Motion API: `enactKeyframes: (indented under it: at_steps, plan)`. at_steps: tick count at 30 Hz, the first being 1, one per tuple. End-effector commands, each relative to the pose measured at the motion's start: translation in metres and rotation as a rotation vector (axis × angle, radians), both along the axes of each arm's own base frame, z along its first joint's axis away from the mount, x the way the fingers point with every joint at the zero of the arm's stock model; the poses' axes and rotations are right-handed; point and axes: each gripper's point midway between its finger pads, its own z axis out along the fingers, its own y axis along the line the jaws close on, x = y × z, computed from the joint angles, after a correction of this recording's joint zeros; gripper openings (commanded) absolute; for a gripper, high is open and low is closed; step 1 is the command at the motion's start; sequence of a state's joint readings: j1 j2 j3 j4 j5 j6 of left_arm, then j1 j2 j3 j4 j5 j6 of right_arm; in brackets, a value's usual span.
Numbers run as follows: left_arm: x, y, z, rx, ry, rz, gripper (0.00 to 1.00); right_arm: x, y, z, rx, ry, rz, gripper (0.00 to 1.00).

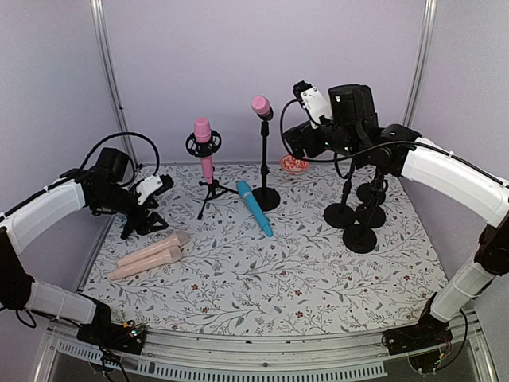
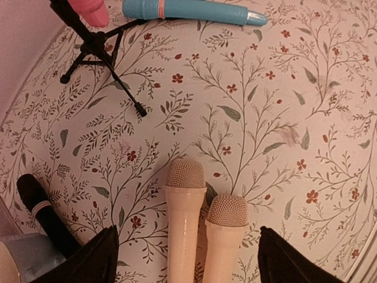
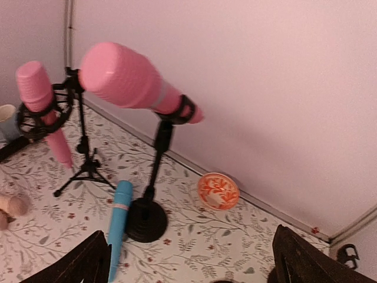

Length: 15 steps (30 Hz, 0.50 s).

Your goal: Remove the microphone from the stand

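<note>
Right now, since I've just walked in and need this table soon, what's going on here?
The right claw, open and empty, hangs facing the pink microphone clipped on its round-base stand, not yet removed. The left claw, also open, hovers over two peach microphones lying on the table.

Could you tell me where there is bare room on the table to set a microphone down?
The near middle of the table is bare, between the beige mics and the empty stands, in front of the blue mic. The back, around the tripod, is crowded.
</note>
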State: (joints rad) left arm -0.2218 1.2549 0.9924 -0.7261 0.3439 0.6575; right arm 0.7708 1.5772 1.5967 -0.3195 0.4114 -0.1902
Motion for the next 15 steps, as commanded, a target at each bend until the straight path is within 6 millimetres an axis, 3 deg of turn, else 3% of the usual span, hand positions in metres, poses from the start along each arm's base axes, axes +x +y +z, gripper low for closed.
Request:
enactKeyframes:
  at_steps: [1, 3, 7, 12, 15]
  plan:
    - [0.011, 0.006, 0.018, -0.029, -0.042, 0.039, 0.84, -0.033, 0.072, -0.052, 0.102, 0.177, 0.195, 0.97]
    - [0.014, 0.007, 0.02, -0.03, -0.042, 0.052, 0.86, -0.037, 0.092, -0.097, 0.124, 0.292, 0.225, 0.97]
    - [0.011, 0.011, 0.02, -0.029, -0.032, 0.072, 0.87, -0.029, 0.111, -0.175, 0.106, 0.43, 0.206, 0.96]
    - [0.003, 0.018, 0.02, -0.003, -0.038, 0.077, 0.87, -0.013, 0.132, -0.237, 0.066, 0.521, 0.209, 0.94]
    - [-0.001, 0.02, 0.02, 0.002, -0.046, 0.079, 0.88, 0.004, 0.129, -0.263, 0.056, 0.549, 0.171, 0.9]
